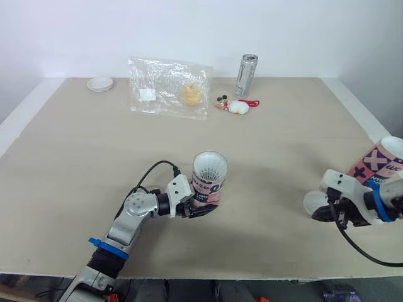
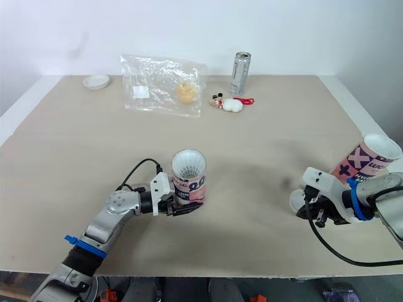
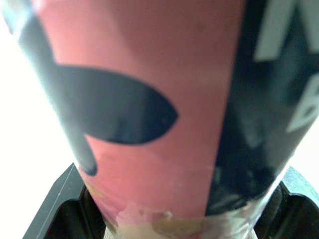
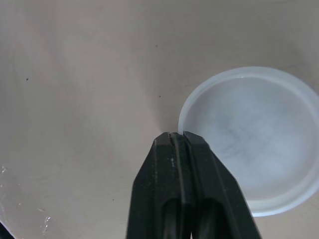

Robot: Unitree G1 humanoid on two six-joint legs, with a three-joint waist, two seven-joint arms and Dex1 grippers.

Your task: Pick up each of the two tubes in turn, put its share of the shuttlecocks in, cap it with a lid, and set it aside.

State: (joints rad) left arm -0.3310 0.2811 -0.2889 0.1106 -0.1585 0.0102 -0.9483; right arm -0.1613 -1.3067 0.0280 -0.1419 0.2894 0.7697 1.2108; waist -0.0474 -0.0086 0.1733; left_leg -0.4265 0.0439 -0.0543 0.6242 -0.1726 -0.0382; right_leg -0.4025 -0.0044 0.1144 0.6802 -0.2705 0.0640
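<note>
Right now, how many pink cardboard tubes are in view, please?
2: one pink tube in the left gripper; a second tube at the right edge of the table.

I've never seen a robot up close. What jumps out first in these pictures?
The pink tube, a white shuttlecock showing at its open top, stands near the table's front, gripped by the left gripper. To the right, the right gripper sits shut at the rim of a white lid, with a second tube just behind. At the back are a plastic bag and a can.
</note>
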